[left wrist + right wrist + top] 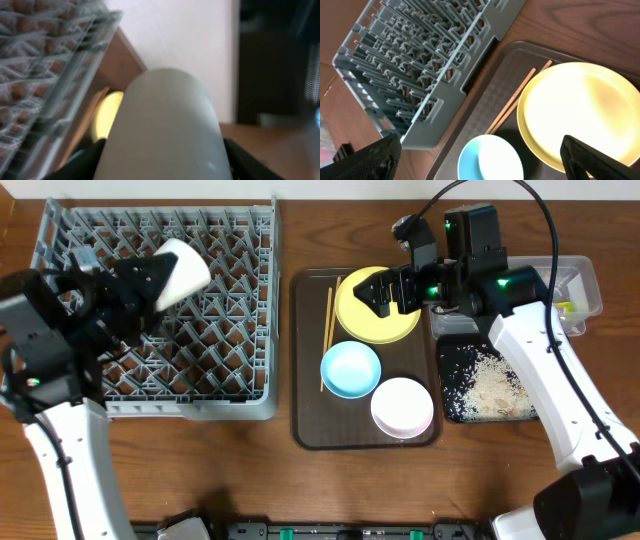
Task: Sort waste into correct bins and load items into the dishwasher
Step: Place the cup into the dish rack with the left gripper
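Observation:
My left gripper (165, 280) is shut on the small white cup (183, 270), holding it tilted above the grey dishwasher rack (240, 240). In the left wrist view the cup (170, 125) fills the space between the dark fingers (85, 162), with the rack (40, 65) at left. My right gripper (385, 295) hangs open over the yellow plate (365, 320) on the brown serving tray (310, 410). Wooden chopsticks (327, 330), a light blue bowl (350, 368) and a white bowl (403, 406) also lie there. The right wrist view shows the plate (580, 110), chopsticks (512, 105) and blue bowl (490, 160) below the wide-apart jaws.
A black tray (455, 365) strewn with whitish rice scraps (495, 390) sits right of the serving tray. Behind it stands a clear tub (585, 280) with something green and yellow (568, 306) inside. The rack's rim (470, 60) runs close to the serving tray's left edge.

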